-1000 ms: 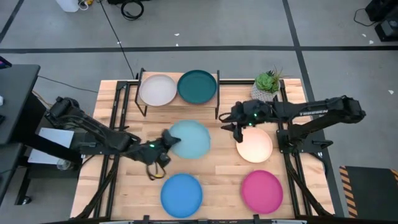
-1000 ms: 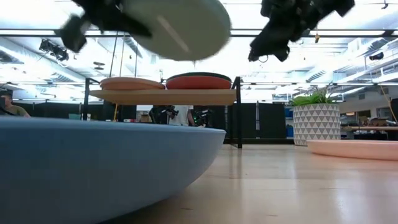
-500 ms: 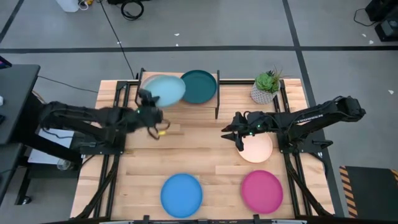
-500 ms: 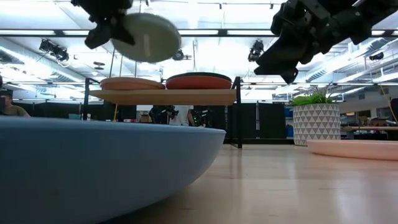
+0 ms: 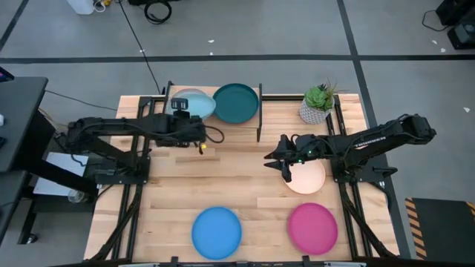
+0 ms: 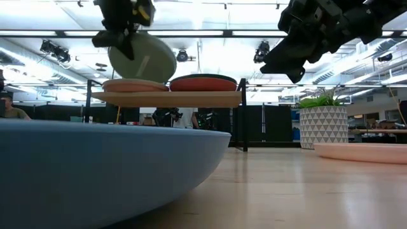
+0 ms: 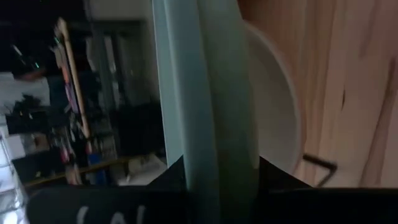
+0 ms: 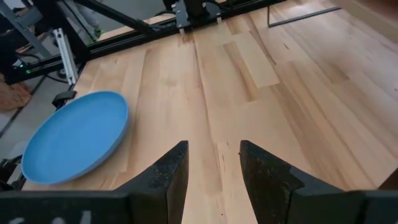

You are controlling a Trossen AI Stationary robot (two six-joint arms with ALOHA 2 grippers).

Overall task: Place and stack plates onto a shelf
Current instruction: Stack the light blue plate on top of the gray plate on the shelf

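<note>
My left gripper (image 5: 182, 111) is shut on the light teal plate (image 5: 196, 102) over the left half of the shelf (image 6: 168, 98). A pale plate (image 7: 273, 112) lies on the shelf under it. The dark teal plate (image 5: 236, 102) lies on the shelf's right half. In the low view the teal plate (image 6: 143, 57) hangs tilted just above the left stack (image 6: 135, 84). My right gripper (image 5: 282, 165) is open and empty, above the table by the left rim of a cream plate (image 5: 308, 178). My left gripper pinches the light teal plate's rim (image 7: 208, 152) between its two fingers, on the side toward the table's left and near edges. The fingers slant down from the table's left. The plate is lifted and tilted over the pale plate; whether its low edge touches, I cannot tell.
A blue plate (image 5: 217, 231) and a magenta plate (image 5: 312, 228) lie near the table's front edge. A potted plant (image 5: 318, 104) stands at the far right. Bare wood (image 8: 249, 93) lies between the shelf and the front plates.
My left gripper has carried the light teal plate from the table's middle up, toward the far edge and a little left, to above the shelf's left half, where the plate now tilts. My right gripper has gone slightly toward the near edge and then kept still.
</note>
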